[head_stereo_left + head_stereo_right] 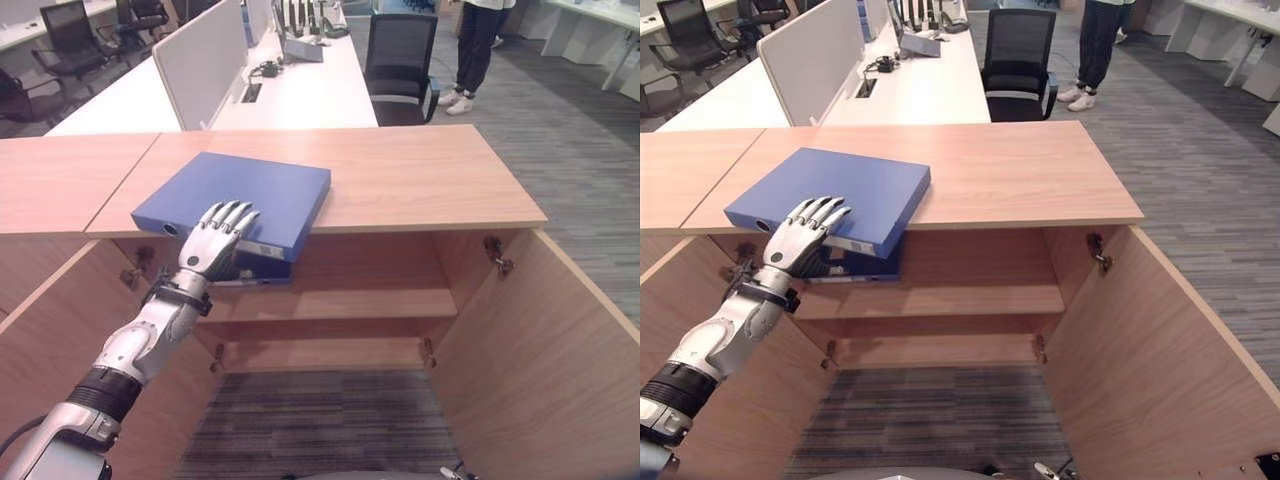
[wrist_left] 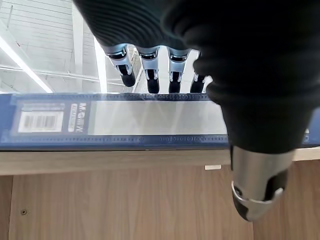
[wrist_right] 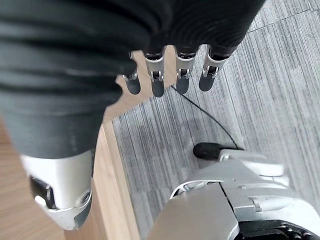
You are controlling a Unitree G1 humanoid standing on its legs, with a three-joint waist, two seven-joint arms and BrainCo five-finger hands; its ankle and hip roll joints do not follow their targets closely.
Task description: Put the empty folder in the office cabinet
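Note:
A blue folder lies flat on the wooden cabinet top, its labelled spine hanging over the front edge. My left hand reaches up from the lower left. Its straight fingers rest on the folder's top cover just past the spine, and the thumb hangs below the spine in front of the cabinet. A darker blue edge shows right under the spine; what it belongs to is unclear. My right hand hangs low over the carpet with relaxed fingers, holding nothing.
The cabinet stands open, with its left door and right door swung toward me and a shelf inside. Behind it are a white desk, a black chair and a standing person.

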